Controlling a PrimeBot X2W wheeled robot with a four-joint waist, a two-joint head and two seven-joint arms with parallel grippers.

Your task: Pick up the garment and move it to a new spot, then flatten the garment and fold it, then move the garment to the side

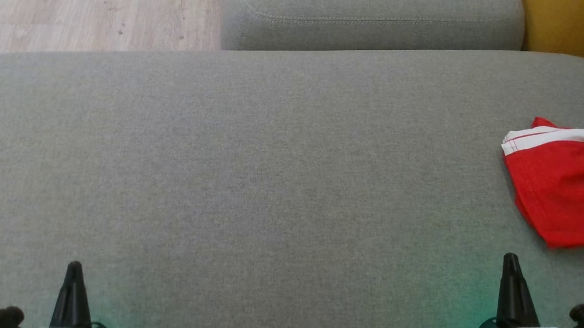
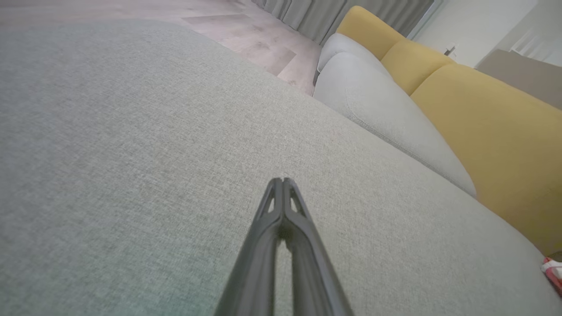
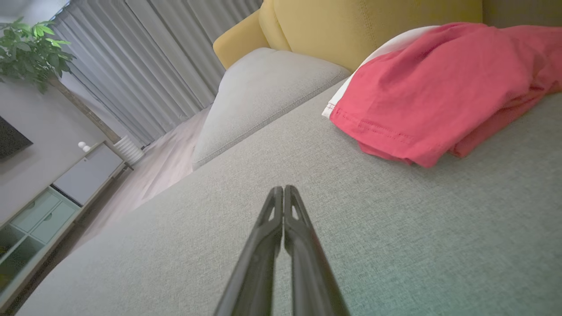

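Both arms reach up from the head view's bottom edge, the left gripper [image 1: 74,267] at lower left and the right gripper [image 1: 511,260] at lower right, fingers pressed together, empty. The folded red cloth garment with white waistband [image 1: 569,190] lies on the grey woven sofa cushion [image 1: 268,183] at the right edge, above the right gripper and apart from it. Its waistband runs left-right along the top.

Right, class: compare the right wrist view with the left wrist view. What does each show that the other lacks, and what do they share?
Right wrist view, not the left: a potted plant, a low cabinet and the shut right end effector. Left wrist view, not the right: the shut left end effector and a brownish surface at upper right. Both: the grey seat cushion, yellow backrest, grey curtains, wood floor, and the red garment, just a sliver at the left wrist view's right edge.
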